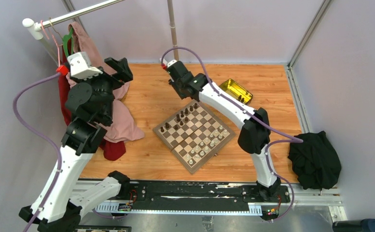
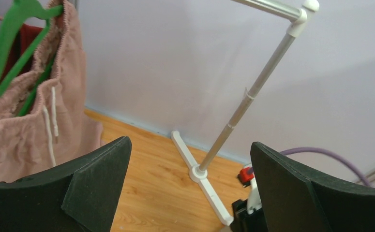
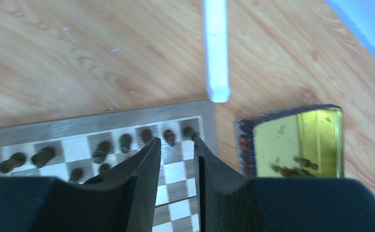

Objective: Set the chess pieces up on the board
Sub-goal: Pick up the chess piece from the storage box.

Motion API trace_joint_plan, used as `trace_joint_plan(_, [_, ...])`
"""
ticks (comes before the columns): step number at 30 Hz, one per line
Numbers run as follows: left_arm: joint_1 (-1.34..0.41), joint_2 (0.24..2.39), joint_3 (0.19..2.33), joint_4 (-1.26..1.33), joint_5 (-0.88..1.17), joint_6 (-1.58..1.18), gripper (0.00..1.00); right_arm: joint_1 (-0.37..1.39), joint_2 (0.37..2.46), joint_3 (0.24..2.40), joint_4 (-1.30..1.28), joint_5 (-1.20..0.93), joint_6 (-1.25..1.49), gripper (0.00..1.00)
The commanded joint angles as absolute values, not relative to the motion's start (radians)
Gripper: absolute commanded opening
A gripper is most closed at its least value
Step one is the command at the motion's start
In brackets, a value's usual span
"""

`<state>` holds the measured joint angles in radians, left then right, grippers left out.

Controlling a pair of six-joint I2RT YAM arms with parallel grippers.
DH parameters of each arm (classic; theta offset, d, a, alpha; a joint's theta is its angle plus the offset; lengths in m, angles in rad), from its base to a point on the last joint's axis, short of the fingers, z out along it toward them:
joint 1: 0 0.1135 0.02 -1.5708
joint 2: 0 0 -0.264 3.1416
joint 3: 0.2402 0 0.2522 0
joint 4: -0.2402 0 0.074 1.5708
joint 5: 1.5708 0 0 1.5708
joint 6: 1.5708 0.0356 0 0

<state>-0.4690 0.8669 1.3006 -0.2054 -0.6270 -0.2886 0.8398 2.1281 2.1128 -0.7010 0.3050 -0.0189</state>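
Observation:
The board (image 1: 195,136) lies turned like a diamond in the middle of the wooden table. Dark brown chess pieces (image 1: 178,118) stand along its far-left side, pale ones (image 1: 205,145) along its near-right side. My right gripper (image 1: 181,93) hangs over the board's far corner. In the right wrist view it (image 3: 177,141) is open by a narrow gap with nothing in it, above the dark back row (image 3: 126,141) and the board's border (image 3: 103,123). My left gripper (image 1: 122,70) is raised at the far left, wide open and empty (image 2: 190,143).
A yellow-gold tin (image 1: 235,90) right of the board holds a few lying dark pieces (image 3: 292,169). A clothes rack's pole (image 2: 253,92) and white foot (image 3: 216,48) stand behind. Pink clothes (image 1: 117,116) hang at the left; a black cloth (image 1: 316,159) lies at the right.

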Motion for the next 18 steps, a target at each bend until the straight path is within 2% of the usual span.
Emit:
trace_joint_plan(1, [-0.477, 0.924, 1.328, -0.200, -0.566, -0.307, 1.00, 0.765, 2.047, 2.053, -0.670, 0.392, -0.014, 0.34])
trace_joint_plan(5, [-0.477, 0.972, 1.320, -0.186, -0.543, -0.316, 1.00, 0.712, 2.009, 2.003, -0.657, 0.455, -0.019, 0.28])
trace_joint_plan(18, [-0.477, 1.141, 1.261, -0.117, -0.463, -0.347, 1.00, 0.457, 1.917, 1.766, -0.597, 0.387, 0.091, 0.27])
